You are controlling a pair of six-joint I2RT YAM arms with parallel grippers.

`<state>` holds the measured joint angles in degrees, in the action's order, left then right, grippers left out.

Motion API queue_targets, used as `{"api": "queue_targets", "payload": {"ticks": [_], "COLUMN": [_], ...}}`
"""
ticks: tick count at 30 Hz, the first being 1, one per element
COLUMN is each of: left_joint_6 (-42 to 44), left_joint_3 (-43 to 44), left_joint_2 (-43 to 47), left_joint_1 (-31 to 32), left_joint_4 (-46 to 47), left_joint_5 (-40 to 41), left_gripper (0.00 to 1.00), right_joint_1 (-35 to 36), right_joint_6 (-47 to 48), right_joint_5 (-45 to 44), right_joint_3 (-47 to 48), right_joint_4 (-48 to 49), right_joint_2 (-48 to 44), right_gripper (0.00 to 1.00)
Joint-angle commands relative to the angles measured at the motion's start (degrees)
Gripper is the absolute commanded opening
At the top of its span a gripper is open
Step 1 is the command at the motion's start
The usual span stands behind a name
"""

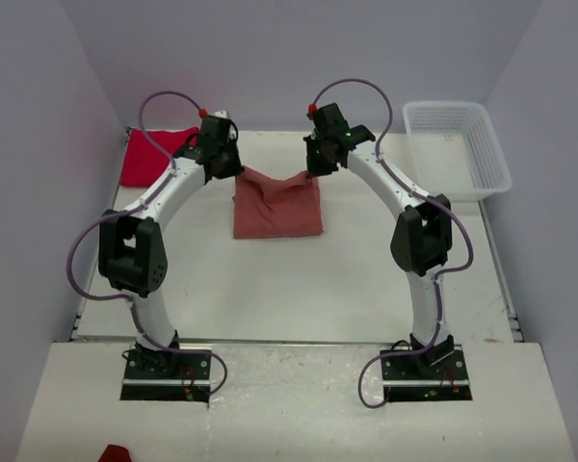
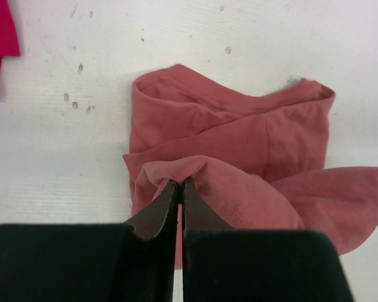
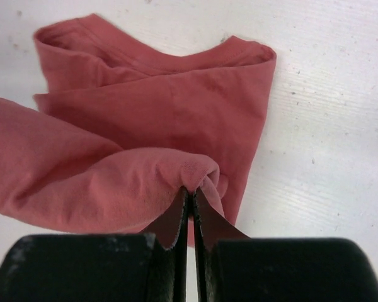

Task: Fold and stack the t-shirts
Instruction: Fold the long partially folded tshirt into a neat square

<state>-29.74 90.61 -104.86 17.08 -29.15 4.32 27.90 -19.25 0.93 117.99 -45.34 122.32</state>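
Top external view: mid-fold on the salmon-pink t-shirt (image 1: 277, 210), near the middle of the tabletop (image 1: 270, 289). Lifted along its near edge at two corners: one bunched between the left fingers (image 2: 159, 214), pressed fully together on the cloth, the other pinched the same way between the right fingers (image 3: 170, 219). Sagging in between. Spread flat on the tabletop below and beyond both pairs in the wrist views, apparently doubled over once already. Well apart from the red t-shirt (image 1: 149, 159) at the far left.

Next, by judgement: carry both corners across the flat part, level and in step, keep the span taut enough to avoid creasing, lay the flap square on the far edge, then let go.
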Motion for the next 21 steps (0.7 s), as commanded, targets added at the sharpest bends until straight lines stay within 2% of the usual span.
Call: {"api": "queue_targets", "payload": {"ticks": [1, 5, 6, 7, 8, 9, 10, 11, 12, 14, 16, 17, 18, 19, 21], "left_joint_6": [2.05, 2.58, 3.19, 3.8, 4.33, 5.29, 6.0, 6.7, 8.45, 10.48, 12.06, 12.77, 14.17, 14.35, 12.78], "left_joint_3": [3.08, 3.35, 3.43, 3.09, 2.82, 2.12, 0.46, -0.16, -1.21, -4.91, -7.02, -7.63, -8.16, -8.34, -8.25], "left_joint_2": [-2.89, -6.92, -7.55, -8.51, -8.96, -9.05, -9.05, -8.87, -8.35, -5.63, -2.3, -0.98, 0.17, 2.44, 4.91], "left_joint_1": [-0.91, -1.7, -1.7, -1.7, -1.79, -1.79, -1.88, -1.88, -1.88, -1.7, -1.7, -1.7, -1.61, -1.53, -1.26], "left_joint_4": [2.42, 3.65, 4.96, 6.11, 8.99, 10.93, 13.04, 16.37, 18.84, 24.37, 25.71, 26.68, 27.03, 26.6, 24.32], "left_joint_5": [0.08, 0.25, 0.43, 0.26, 0.43, 1.04, 1.83, 2.71, 3.76, 6.04, 10.86, 11.85, 12.99, 16.3, 18.18], "left_gripper": [0.0, 0.0, 0.0, 0.0, 0.0, 0.0, 0.09, 0.15, 0.18, 0.3, 0.44, 0.52, 0.73, 0.89, 0.88], "right_joint_1": [-1.79, -3.38, -3.73, -4.43, -4.69, -5.05, -5.74, -5.93, -6.19, -6.89, -7.25, -7.33, -7.25, -7.25, -7.33], "right_joint_6": [1.84, 2.54, 3.15, 3.6, 4.38, 4.74, 5.27, 6.4, 7.02, 9.39, 10.98, 11.85, 11.95, 12.12, 12.22], "right_joint_5": [2.41, 3.55, 3.38, 3.29, 3.12, 2.68, 2.24, 1.71, 1.1, 0.4, -0.57, -1.36, -2.5, -2.6, -4.17], "right_joint_3": [4.34, 6.8, 7.33, 7.95, 9.26, 9.79, 10.23, 10.06, 9.8, 10.15, 10.59, 11.02, 10.94, 10.77, 10.5], "right_joint_4": [-3.35, -3.61, -3.35, -3.18, -2.56, -1.95, -0.12, 1.12, 2.35, 4.2, 4.82, 4.56, 4.56, 4.56, 4.39], "right_joint_2": [3.0, 6.78, 8.53, 9.33, 10.82, 11.27, 11.53, 11.62, 11.19, 10.92, 10.31, 9.87, 9.26, 7.68, 5.92], "right_gripper": [0.0, 0.02, 0.15, 0.2, 0.32, 0.37, 0.4, 0.51, 0.57, 0.66, 0.68, 0.74, 0.75, 0.76, 0.77]}}
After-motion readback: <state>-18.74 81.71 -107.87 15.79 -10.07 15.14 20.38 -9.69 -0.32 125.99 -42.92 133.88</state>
